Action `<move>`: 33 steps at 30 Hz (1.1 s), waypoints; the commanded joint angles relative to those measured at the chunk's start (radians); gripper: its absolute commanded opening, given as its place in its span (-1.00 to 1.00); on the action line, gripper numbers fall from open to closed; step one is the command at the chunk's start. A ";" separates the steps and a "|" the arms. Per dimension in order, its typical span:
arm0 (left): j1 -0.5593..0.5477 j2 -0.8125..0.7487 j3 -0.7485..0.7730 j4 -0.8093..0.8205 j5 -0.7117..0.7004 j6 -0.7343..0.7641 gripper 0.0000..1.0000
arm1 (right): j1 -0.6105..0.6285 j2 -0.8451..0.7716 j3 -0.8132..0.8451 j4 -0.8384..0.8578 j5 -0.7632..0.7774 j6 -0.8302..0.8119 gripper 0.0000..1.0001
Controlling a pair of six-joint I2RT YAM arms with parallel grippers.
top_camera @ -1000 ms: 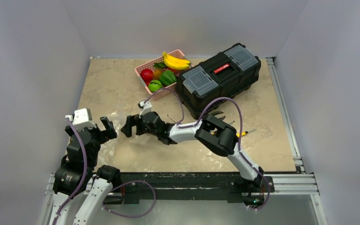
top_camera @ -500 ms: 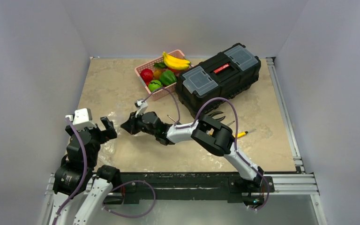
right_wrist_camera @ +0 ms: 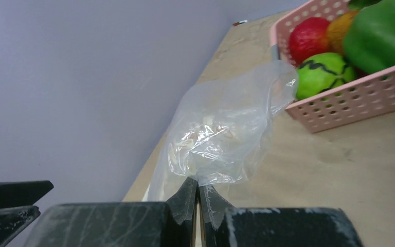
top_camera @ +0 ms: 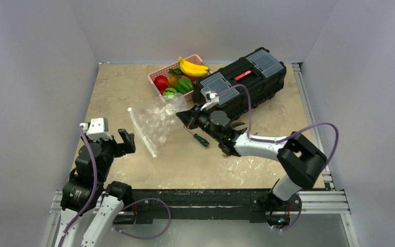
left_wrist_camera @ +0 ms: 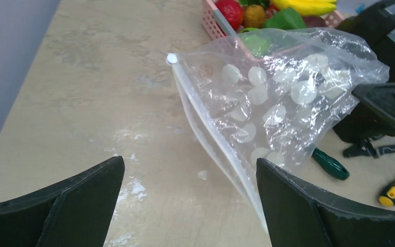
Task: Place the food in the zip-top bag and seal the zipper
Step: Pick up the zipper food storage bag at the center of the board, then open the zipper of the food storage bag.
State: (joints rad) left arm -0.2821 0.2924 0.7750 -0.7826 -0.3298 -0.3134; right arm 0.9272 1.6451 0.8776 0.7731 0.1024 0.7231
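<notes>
In the overhead view, the right end effector point(top_camera: 187, 117) is clenched on a corner of the zip-top bag point(top_camera: 154, 122) at frame centre. The bag hangs spread out, with the zipper point(top_camera: 142, 133) along its left edge. The left end effector point(top_camera: 125, 142), at lower left, is released and empty, near the bag. The food point(top_camera: 177, 82) sits in the pink basket point(top_camera: 153, 86) at upper centre.
</notes>
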 commanded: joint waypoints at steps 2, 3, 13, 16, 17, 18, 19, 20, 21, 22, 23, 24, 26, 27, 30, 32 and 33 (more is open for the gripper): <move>-0.002 0.041 -0.009 0.081 0.256 -0.014 1.00 | -0.111 -0.188 -0.107 -0.017 -0.095 0.055 -1.00; -0.003 0.044 -0.007 0.067 0.280 -0.052 1.00 | -0.134 -0.228 -0.117 -0.032 -0.111 0.057 -1.00; -0.003 -0.095 -0.166 0.215 0.621 -0.537 1.00 | -0.250 -0.534 -0.170 -0.195 -0.184 0.018 -1.00; -0.003 -0.052 -0.156 0.311 0.726 -0.587 1.00 | -0.263 -0.579 -0.163 -0.231 -0.209 0.025 -1.00; -0.003 -0.039 -0.146 0.341 0.752 -0.597 1.00 | -0.270 -0.594 -0.156 -0.243 -0.229 0.032 -1.00; -0.003 -0.029 -0.142 0.367 0.776 -0.612 1.00 | -0.272 -0.610 -0.153 -0.254 -0.242 0.036 -1.00; -0.003 -0.024 -0.144 0.390 0.794 -0.630 1.00 | -0.272 -0.627 -0.149 -0.262 -0.251 0.041 -1.00; -0.003 -0.024 -0.145 0.405 0.800 -0.646 1.00 | -0.275 -0.643 -0.145 -0.270 -0.256 0.046 -1.00; -0.003 -0.028 -0.147 0.408 0.797 -0.657 0.98 | -0.276 -0.659 -0.141 -0.282 -0.256 0.053 -1.00; -0.003 -0.035 -0.153 0.412 0.793 -0.663 0.85 | -0.279 -0.671 -0.136 -0.292 -0.254 0.062 -1.00; -0.003 -0.044 -0.161 0.419 0.789 -0.669 0.73 | -0.282 -0.680 -0.133 -0.299 -0.258 0.072 -1.00; -0.003 -0.054 -0.171 0.428 0.784 -0.675 0.67 | -0.284 -0.684 -0.127 -0.302 -0.264 0.077 -1.00; -0.003 -0.066 -0.195 0.455 0.770 -0.690 0.63 | -0.289 -0.680 -0.118 -0.302 -0.285 0.100 -1.00; -0.003 -0.065 -0.204 0.462 0.760 -0.702 0.63 | -0.291 -0.674 -0.114 -0.298 -0.297 0.115 -1.00; -0.003 -0.040 -0.217 0.497 0.755 -0.720 0.54 | -0.298 -0.656 -0.110 -0.260 -0.338 0.177 -1.00; -0.003 -0.028 -0.226 0.518 0.738 -0.736 0.33 | -0.301 -0.646 -0.113 -0.218 -0.363 0.214 -1.00; -0.003 -0.026 -0.234 0.528 0.729 -0.745 0.29 | -0.301 -0.645 -0.115 -0.208 -0.370 0.226 -1.00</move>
State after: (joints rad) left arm -0.2829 0.2443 0.5617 -0.3538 0.4156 -1.0058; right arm 0.6331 0.9905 0.7219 0.4847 -0.1978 0.8574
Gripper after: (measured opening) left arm 0.691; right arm 0.004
